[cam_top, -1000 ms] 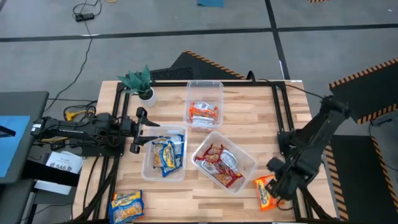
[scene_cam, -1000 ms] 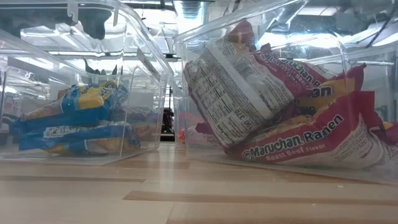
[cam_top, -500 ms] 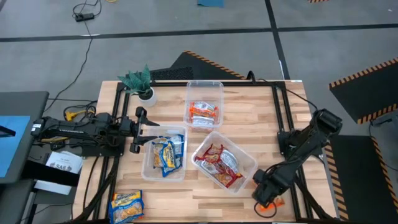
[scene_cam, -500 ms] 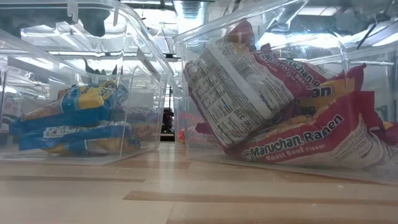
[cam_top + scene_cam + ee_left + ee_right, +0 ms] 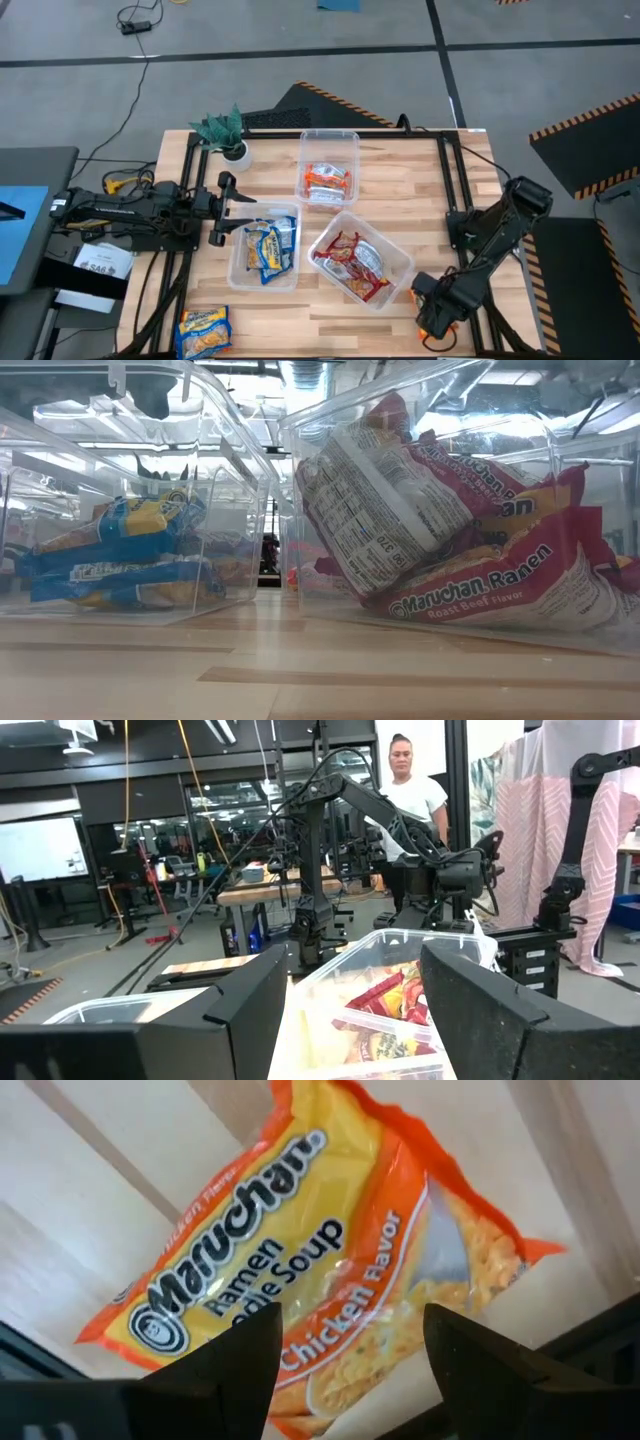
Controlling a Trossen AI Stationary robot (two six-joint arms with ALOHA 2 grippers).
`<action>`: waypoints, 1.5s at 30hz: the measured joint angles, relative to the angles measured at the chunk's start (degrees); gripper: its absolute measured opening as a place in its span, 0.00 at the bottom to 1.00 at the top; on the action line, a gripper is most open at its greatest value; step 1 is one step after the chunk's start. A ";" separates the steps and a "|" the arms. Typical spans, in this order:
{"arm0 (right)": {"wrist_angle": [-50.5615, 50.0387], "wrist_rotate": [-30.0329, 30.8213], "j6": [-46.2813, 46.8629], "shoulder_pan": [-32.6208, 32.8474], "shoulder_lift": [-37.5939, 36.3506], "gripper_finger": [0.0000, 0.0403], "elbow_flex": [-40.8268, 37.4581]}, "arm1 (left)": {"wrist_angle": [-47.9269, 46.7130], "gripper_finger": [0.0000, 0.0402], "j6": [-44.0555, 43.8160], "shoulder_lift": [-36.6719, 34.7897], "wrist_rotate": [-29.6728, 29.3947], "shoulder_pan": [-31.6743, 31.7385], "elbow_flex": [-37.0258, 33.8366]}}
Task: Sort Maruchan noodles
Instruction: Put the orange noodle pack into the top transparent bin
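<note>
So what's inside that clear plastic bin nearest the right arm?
The clear plastic bin holds maroon Maruchan ramen packets, one turned printed back out. They're piled together, so anything beneath the pile is hidden.

table (image 5: 400,180): pale wood, matt | bins (image 5: 330,140): clear plastic | packets (image 5: 300,1280): glossy wrapper

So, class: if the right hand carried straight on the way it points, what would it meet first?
The right hand, open, would likely first meet the orange-yellow plastic chicken-flavour ramen packet lying on the wooden table.
</note>
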 joint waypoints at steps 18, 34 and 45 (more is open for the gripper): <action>2.49 -0.58 -4.28 0.71 4.89 0.33 -1.27 | 1.48 0.55 0.03 -0.01 0.01 0.00 0.00; -0.17 0.63 -11.10 0.78 -2.02 0.01 4.52 | 3.01 0.55 1.97 0.00 0.00 -0.02 0.00; 15.99 3.56 -11.06 1.52 -14.94 0.01 4.59 | 3.10 0.55 1.94 0.01 0.02 0.00 0.00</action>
